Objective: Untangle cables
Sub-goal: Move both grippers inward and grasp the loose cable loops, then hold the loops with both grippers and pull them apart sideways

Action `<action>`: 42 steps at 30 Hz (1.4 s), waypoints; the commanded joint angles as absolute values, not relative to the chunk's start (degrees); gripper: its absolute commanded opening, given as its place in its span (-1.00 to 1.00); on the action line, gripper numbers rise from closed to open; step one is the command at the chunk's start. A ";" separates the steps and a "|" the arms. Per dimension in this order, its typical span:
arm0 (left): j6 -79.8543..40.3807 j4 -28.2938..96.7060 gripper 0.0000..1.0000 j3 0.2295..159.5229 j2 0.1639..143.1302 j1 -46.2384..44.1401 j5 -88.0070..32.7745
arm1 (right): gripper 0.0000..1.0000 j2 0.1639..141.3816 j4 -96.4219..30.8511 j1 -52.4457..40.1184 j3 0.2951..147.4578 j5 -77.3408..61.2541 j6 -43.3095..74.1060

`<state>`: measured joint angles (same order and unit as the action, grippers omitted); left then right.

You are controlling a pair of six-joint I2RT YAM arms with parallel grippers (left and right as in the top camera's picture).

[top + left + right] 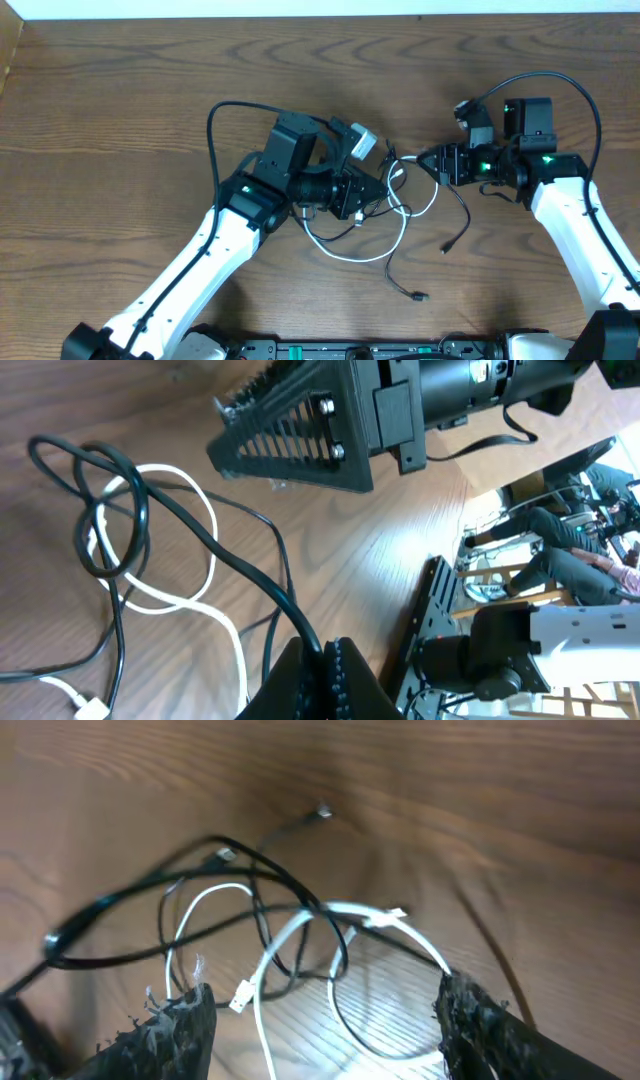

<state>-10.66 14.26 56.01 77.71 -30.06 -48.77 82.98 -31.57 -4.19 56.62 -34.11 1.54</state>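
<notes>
The left gripper (322, 665) is pinched tight on the black cable (215, 550), which lies looped through the white cable (190, 505) at the middle of the wooden table (120, 90). Both look light, limp and slippery, so plugs or straight runs seem the better hold. The right gripper (320, 1020) hangs over the knot, jaws well apart, empty.

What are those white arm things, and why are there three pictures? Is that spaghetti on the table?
Those are two robot arms with pinching claws. One picture looks down from above; the other two come from little cameras on each wrist. No spaghetti: that is a thin white cable and a thin black cable, tangled together on the wooden table. The left gripper is pinched shut on the black cable. The right gripper is open, with nothing between its fingers, and the tangle lies right in front of it.
</notes>
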 commanded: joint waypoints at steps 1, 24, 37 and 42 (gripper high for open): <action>-9.61 15.27 -0.85 56.75 75.88 -29.95 -48.38 | 0.36 82.41 -31.09 -6.37 57.21 -38.15 -0.89; -9.63 18.94 -0.85 56.75 74.43 -29.98 -48.40 | 0.22 93.21 -15.88 -15.55 56.77 -27.31 -7.46; -9.63 20.03 -0.85 56.75 74.43 -29.98 -48.38 | -0.37 103.20 -7.79 -16.29 56.77 -27.27 -7.33; -9.61 20.93 -0.85 56.75 74.41 -29.95 -48.31 | -0.74 105.51 -7.53 -16.27 56.77 -24.88 -4.64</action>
<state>-10.44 20.49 56.01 75.31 -30.06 -48.07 103.88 -7.62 -16.01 56.58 -26.89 -6.55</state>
